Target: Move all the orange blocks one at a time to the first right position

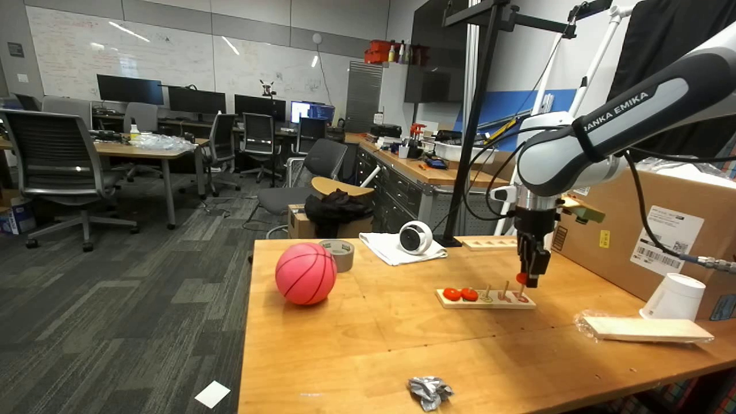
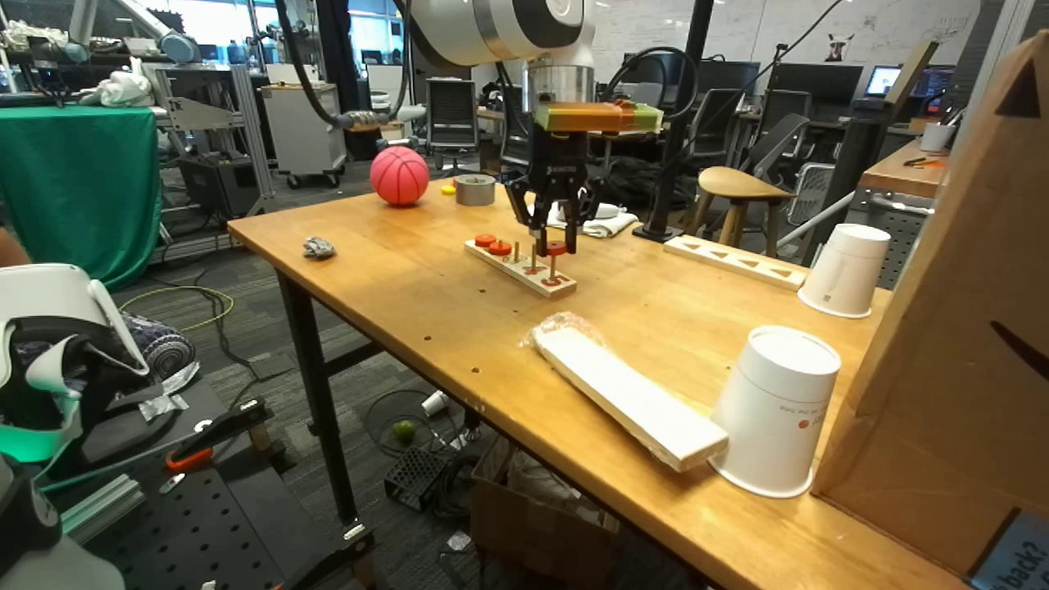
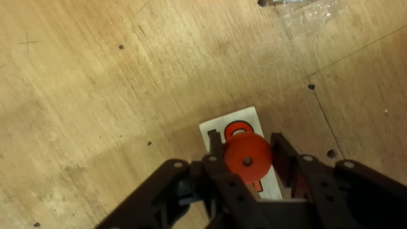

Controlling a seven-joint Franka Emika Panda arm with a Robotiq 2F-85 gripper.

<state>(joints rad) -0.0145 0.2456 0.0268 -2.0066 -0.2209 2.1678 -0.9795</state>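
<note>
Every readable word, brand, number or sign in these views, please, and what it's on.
"RANKA EMIKA" on the robot arm, its start hidden.
"5" on one end of the pale tray.
"back?" on the blue label of the cardboard box, cut off by the frame.
Too small, blurred or covered: lettering on the gripper, a white cup and the whiteboard, the tray's other markings, the box's white label.
</note>
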